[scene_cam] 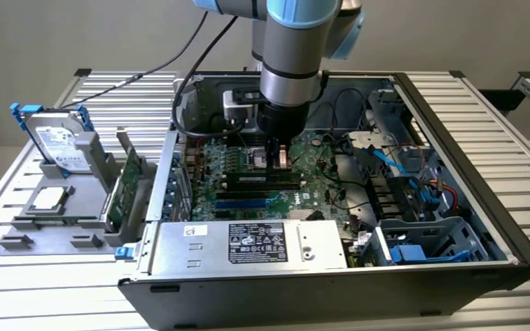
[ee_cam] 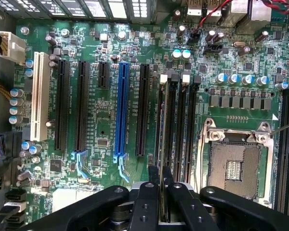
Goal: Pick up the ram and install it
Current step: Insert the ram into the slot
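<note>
In the centre of the exterior view the gripper points straight down from the grey and blue arm into the open black metal case, its tip just above the green motherboard. In the wrist view the gripper has its two matte black fingers drawn narrow, pinching the ram. The ram is seen edge-on as a thin, straight strip running out from between them. It lies in line with the first of the long black memory slots, the one nearest the black expansion slots. Whether it is seated in the slot I cannot tell. Parallel to it stand a glossy blue plastic slot and a white one. On the ram's other side is the square metal-framed processor socket. Small silver-topped cylindrical capacitors dot the board. At the exterior view's lower centre a grey sheet-metal power supply carries a white label. At the exterior view's left, on the ribbed aluminium table, a hard drive and a larger green card stand upright in a grey holder.
</note>
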